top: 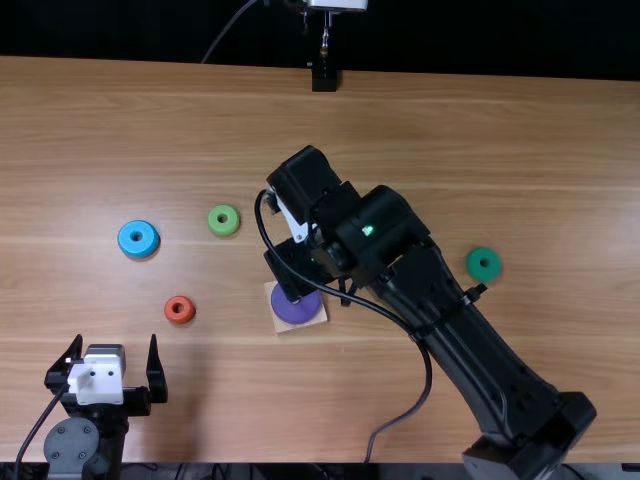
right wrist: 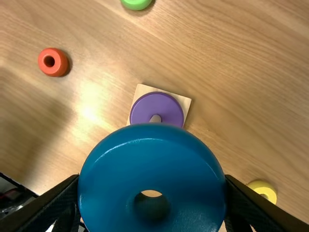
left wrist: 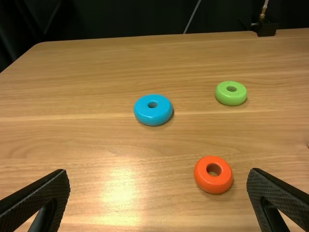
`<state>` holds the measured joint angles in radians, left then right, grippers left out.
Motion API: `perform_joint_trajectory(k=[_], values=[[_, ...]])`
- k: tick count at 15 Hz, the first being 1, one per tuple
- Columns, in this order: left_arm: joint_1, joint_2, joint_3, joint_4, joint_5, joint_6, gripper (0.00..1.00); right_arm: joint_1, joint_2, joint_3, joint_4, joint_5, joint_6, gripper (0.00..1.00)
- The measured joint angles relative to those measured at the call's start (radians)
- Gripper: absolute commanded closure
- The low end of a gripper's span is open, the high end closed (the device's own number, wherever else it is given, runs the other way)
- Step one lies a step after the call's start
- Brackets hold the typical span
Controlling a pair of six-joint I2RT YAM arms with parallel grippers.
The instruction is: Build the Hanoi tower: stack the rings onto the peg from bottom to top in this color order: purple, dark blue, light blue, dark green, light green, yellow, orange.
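Right gripper: fingers spread to the dark blue ring's width, clamped on opposite sides. Ring is above the table, near the peg in the right wrist view, broad face toward that camera; round, no long axis across the face, hole runs through its thickness. Purple ring flat on square base. Left gripper: fingers wide apart, gripping nothing.

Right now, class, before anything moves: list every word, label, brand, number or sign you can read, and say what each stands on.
None can be read.
The purple ring, dark blue ring, light blue ring and orange ring show no print.
White plate on the left pincer: any marks are too small to read.
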<state>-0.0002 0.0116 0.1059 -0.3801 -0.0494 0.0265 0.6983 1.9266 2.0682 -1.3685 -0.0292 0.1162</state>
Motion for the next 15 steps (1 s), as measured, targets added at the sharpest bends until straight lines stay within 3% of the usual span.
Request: perform_joint_trajectory(k=[15], values=[[0.000,0.000,0.000,0.001,0.000,0.000,0.00,0.019,0.037,0.000,0.008,0.000,0.002,0.95]])
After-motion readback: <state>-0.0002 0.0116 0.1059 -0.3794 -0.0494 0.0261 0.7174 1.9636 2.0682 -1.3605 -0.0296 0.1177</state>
